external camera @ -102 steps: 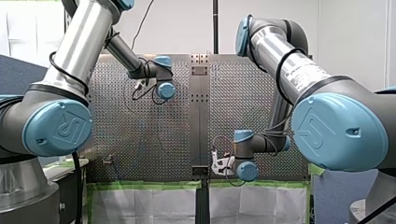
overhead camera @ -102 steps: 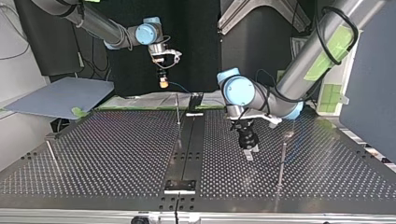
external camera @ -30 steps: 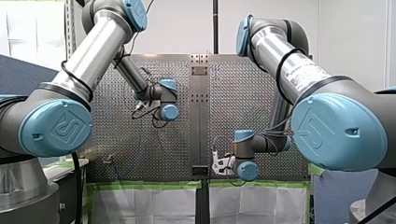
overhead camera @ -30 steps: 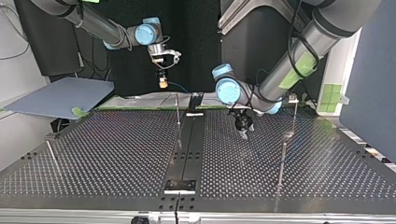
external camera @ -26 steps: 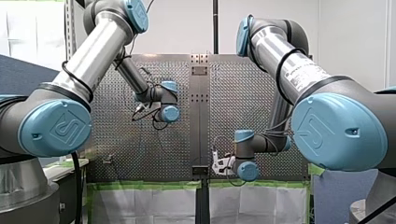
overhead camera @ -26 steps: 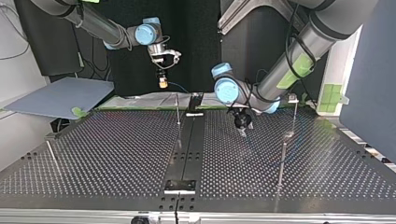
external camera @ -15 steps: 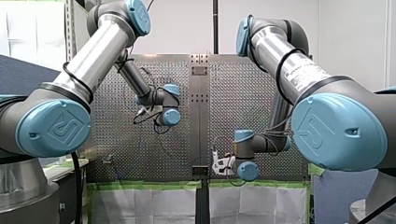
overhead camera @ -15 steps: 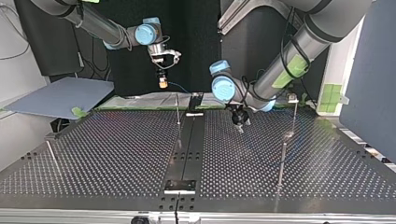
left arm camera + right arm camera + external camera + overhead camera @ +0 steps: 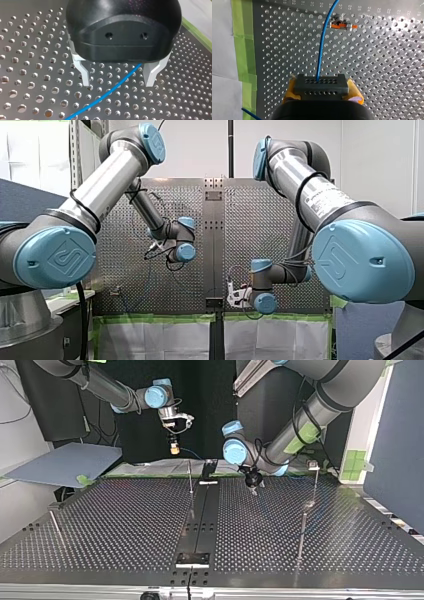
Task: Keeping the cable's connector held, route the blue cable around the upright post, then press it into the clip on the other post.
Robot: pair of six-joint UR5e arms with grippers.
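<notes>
Item, left gripper (image 9: 117,76): metal fingers spread, the blue cable (image 9: 107,93) running between them ungripped, close over the perforated table (image 9: 30,65). Item, right gripper (image 9: 322,93): yellow pads clamped on the dark connector (image 9: 320,83), with the cable leading from it past the orange-tipped clip (image 9: 340,24). Handling note: close the left fingers lightly so the cable can slide, then draw it along its route without tugging the connector.

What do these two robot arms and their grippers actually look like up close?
Both my left arm and my right arm are silver tubes joined by dark grey housings with round light-blue caps bearing an embossed logo; black cables loop along them. My left gripper is a rounded black body with pale metal jaws. My right gripper is black with yellow-orange pads.
</notes>
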